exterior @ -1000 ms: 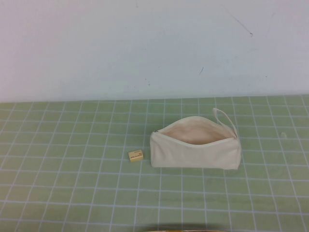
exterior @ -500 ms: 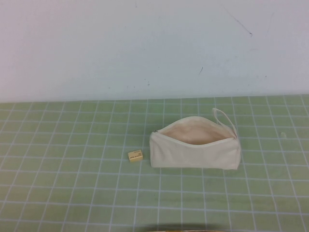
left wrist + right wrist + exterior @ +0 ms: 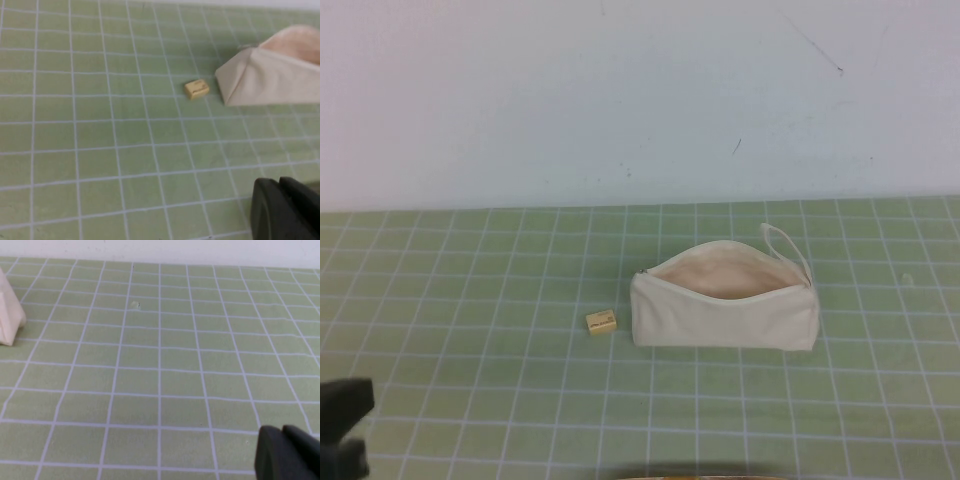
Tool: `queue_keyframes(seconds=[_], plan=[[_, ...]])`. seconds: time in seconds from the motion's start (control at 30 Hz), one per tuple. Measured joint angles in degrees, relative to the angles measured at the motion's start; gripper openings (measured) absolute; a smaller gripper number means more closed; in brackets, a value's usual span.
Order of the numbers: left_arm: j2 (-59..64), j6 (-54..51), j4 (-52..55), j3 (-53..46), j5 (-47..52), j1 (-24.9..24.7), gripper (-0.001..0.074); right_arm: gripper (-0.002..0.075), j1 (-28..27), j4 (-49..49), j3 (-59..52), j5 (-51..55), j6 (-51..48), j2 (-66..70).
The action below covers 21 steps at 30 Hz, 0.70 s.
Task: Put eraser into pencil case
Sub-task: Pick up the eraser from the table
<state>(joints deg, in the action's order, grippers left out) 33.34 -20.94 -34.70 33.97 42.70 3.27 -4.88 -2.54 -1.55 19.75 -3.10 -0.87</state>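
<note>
The eraser (image 3: 601, 321), a tiny pale-yellow block with a dark mark, lies on the green grid mat just left of the pencil case (image 3: 725, 312). The case is a cream-white pouch lying unzipped, its beige lining showing and its loop strap at the right end. Both also show in the left wrist view: the eraser (image 3: 196, 89) beside the case (image 3: 265, 75). My left gripper (image 3: 342, 425) is at the front left corner, far from the eraser; its fingers (image 3: 272, 210) are shut and empty. My right gripper (image 3: 286, 452) is shut and empty over bare mat, right of the case (image 3: 7, 315).
The green grid mat (image 3: 470, 300) covers the table up to a white wall (image 3: 620, 100) behind. A small pale speck (image 3: 908, 279) lies on the mat right of the pouch; it also shows in the right wrist view (image 3: 134, 304).
My left gripper has come into the high view at the front left corner. The eraser and the pencil case have not moved.
</note>
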Motion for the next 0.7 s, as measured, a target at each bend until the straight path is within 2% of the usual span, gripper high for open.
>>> queue_keyframes(seconds=[0.3, 0.53, 0.7], plan=[[26.4, -1.3, 13.6, 18.1, 2.9, -8.3, -0.0001, -0.0001, 0.0, 0.0, 0.0, 0.0, 0.0, 0.0], [45.7, 4.7, 22.8, 31.9, 3.6, -16.6, -0.0001, -0.0001, 0.0, 0.0, 0.0, 0.0, 0.0, 0.0], [57.5, 11.0, 24.8, 40.1, 3.6, -21.1, -0.0001, -0.0001, 0.0, 0.0, 0.0, 0.0, 0.0, 0.0]])
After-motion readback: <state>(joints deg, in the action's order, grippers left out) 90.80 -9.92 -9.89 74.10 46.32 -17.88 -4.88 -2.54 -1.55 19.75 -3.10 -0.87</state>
